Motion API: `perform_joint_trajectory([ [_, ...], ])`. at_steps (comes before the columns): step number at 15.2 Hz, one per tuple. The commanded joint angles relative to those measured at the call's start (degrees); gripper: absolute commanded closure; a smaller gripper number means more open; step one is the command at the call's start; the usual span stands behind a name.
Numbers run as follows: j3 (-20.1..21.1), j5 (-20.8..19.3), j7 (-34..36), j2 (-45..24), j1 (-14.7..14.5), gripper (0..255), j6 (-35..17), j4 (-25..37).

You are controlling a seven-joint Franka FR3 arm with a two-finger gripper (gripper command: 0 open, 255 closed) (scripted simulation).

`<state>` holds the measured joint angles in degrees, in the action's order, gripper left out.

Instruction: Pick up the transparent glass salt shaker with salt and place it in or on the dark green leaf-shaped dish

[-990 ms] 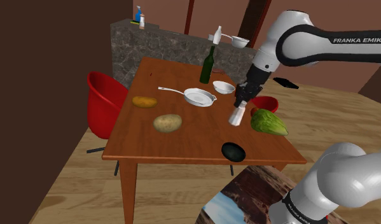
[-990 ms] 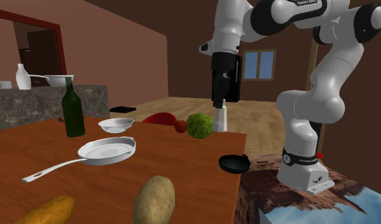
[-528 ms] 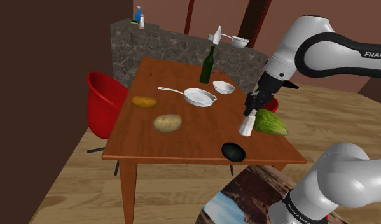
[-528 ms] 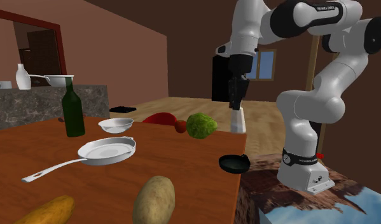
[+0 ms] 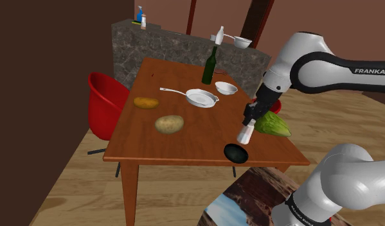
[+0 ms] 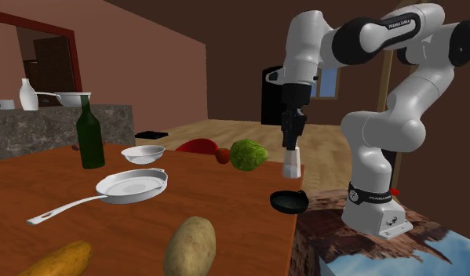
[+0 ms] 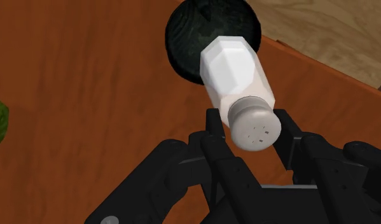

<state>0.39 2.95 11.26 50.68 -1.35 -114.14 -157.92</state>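
Two black fingers (image 7: 215,130) of the pincer (image 7: 249,124) clamp the salt shaker (image 7: 236,70) just under its grey perforated cap, one on each side. The white-filled, faceted body hangs free below the grip, so its base can meet a surface before the fingers do.

In the shoulder view, right of the frame's centre, the pincer (image 5: 249,121) carries the salt shaker (image 5: 245,133) in the air, clear of the counter (image 5: 152,138). The dark, rounded dish (image 5: 236,153) lies just below it and a little to the left in that frame, close to the counter's near edge. The second exterior view agrees: the salt shaker (image 6: 292,165) hangs nearly upright from the pincer (image 6: 290,146), right of centre, with a visible gap down to the dish (image 6: 289,201).

Looking along the pincer, the shaker's base overlaps the near side of the dish (image 7: 182,38) rather than its middle. The carry seems almost done, and the remaining work is probably a small shift over the centre, a descent and a release.

Holding the shaker high lets it pass the lettuce (image 5: 272,124), which sits just beside the route at the shoulder view's right. The dish is small and close to the edge of the counter (image 7: 87,95), so a release off-centre could tip the tall shaker over the rim.
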Motion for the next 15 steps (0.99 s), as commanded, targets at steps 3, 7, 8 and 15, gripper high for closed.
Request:
perform_joint_trajectory([
  [3, 0.0, 0.08, -0.17, -0.6, -0.02, 255, -3.51, -2.88],
  [7, 0.03, 0.2, -0.32, -1.55, -0.08, 255, -7.1, -5.52],
  [8, 0.03, 0.23, -0.36, -1.85, -0.1, 255, -8.03, -6.16],
  [15, 0.04, 0.25, -0.38, -2.06, -0.11, 255, -8.68, -6.59],
])
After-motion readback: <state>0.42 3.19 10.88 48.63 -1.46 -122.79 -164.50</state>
